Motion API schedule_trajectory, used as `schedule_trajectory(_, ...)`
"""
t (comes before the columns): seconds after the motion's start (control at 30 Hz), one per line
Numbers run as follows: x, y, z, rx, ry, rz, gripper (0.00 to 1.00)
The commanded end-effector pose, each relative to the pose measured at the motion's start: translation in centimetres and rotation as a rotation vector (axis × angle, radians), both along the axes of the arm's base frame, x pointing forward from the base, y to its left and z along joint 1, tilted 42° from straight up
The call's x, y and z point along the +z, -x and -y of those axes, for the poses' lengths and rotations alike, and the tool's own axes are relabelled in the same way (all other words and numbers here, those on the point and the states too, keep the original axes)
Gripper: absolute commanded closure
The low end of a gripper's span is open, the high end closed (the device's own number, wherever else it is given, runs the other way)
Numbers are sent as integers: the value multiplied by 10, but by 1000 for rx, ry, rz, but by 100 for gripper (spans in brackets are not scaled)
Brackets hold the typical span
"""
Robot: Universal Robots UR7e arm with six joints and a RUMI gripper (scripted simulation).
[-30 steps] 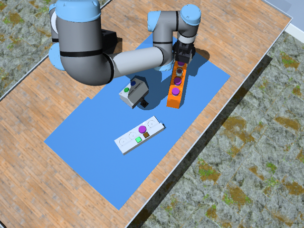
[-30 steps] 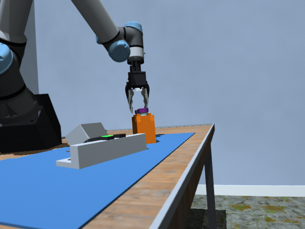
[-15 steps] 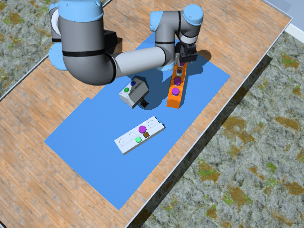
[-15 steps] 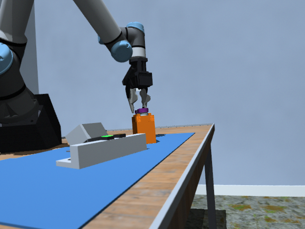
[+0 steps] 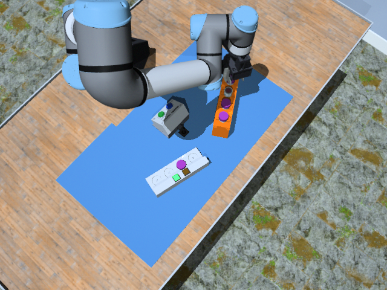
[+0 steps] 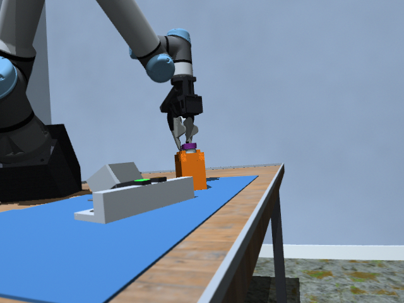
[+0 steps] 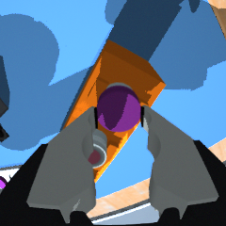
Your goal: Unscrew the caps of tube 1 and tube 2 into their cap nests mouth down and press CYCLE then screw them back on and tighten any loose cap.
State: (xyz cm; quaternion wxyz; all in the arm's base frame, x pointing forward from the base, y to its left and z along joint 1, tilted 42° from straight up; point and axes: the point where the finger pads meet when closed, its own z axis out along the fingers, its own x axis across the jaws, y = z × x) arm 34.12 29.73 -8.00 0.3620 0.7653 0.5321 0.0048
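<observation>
Cap of tube 1 (image 7: 119,108), gripped by the pincer (image 5: 234,81) (image 6: 184,145) (image 7: 118,107), jaws narrowed to its width, apparently for retightening; just beside, tube 2 (image 5: 228,90) (image 7: 98,153), uncapped; farther off, green lamp (image 5: 176,177) (image 6: 142,180) lit, second cap (image 5: 181,164) (image 7: 2,183) in nest 2, its refitting and READY outstanding

So the tool (image 5: 233,80) (image 6: 184,145) (image 7: 118,107) has swivelled around its upright axis, up at the upper right of the top shot. In the side view, its fingers went from looking spread apart to partly overlapping. The wrist joint (image 5: 245,19) (image 6: 178,35) also crept slightly right.
</observation>
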Motion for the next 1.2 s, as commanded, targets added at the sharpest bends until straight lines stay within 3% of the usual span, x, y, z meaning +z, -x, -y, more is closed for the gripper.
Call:
schedule_trajectory(0.0, 0, 0, -1, 0, -7, 0, 100)
schedule_trajectory(0.1, 0, 0, -1, 0, -7, 0, 100)
schedule_trajectory(0.37, 0, 0, 0, -293, -161, 216, 100)
schedule_trajectory(0.5, 0, 1, 0, -332, -181, 246, 100)
schedule_trajectory(0.97, -1, -1, -2, -769, -416, 570, 100)
schedule_trajectory(1.17, -1, -1, -2, -773, -418, 573, 100)
